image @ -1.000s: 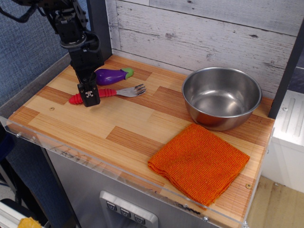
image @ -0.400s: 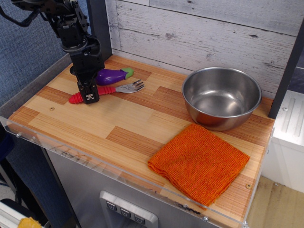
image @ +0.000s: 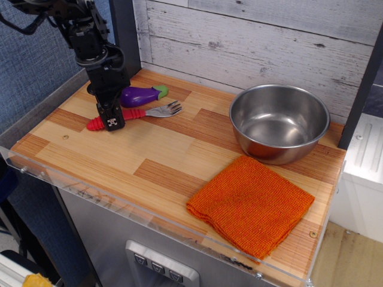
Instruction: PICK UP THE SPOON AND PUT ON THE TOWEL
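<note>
The spoon (image: 143, 112) lies at the back left of the wooden counter. It has a ribbed red handle and a silver tined head that points right. My gripper (image: 112, 121) comes down from above onto the middle of the red handle. Its fingers are closed around the handle, and both ends of the spoon stick out to either side. The orange knitted towel (image: 251, 203) lies flat at the front right, well away from the gripper.
A purple toy eggplant (image: 140, 94) lies just behind the spoon, close to the gripper. A steel bowl (image: 263, 152) stands at the back right, behind the towel. A dark post stands at the back left and a plank wall runs behind the counter.
The gripper has closed on the spoon's handle. The spoon's head has swung a little towards the back. The towel, bowl and eggplant have not moved.
</note>
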Tool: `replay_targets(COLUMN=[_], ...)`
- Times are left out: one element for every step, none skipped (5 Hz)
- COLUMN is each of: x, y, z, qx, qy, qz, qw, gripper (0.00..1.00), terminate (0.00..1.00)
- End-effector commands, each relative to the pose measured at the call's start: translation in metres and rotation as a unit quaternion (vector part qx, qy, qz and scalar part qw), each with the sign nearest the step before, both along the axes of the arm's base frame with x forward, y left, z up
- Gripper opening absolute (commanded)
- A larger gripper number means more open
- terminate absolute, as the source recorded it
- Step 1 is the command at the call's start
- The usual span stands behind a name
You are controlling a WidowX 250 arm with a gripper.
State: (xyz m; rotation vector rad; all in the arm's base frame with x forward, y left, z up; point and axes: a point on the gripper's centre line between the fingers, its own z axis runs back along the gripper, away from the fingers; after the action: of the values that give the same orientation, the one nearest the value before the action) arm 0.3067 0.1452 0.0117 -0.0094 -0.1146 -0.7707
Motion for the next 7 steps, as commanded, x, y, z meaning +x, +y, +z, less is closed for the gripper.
replay_targets(x=[0.004,-0.002,-0.012,-0.027,-0.045,-0.065,-0.081], y=[0.01,0.008,-0.007,-0.027,-0.044,-0.061,-0.075], z=[0.077,0.099,0.117,0.124,0.129,0.121,0.108], qx=[-0.004,-0.013,-0.035,-0.039,-0.041,-0.044,-0.039], qy=[-0.076,-0.092,-0.098,-0.103,-0.106,-0.097,-0.088], qz=[0.02,0.023,-0.029,-0.109,-0.151,-0.2,-0.236], qw=[0.9969,0.9954,0.9941,0.988,0.9819,0.9739,0.967], gripper=[0.0,0.0,0.0,0.0,0.0,0.0,0.0], terminate=[0.0,0.0,0.0,0.0,0.0,0.0,0.0])
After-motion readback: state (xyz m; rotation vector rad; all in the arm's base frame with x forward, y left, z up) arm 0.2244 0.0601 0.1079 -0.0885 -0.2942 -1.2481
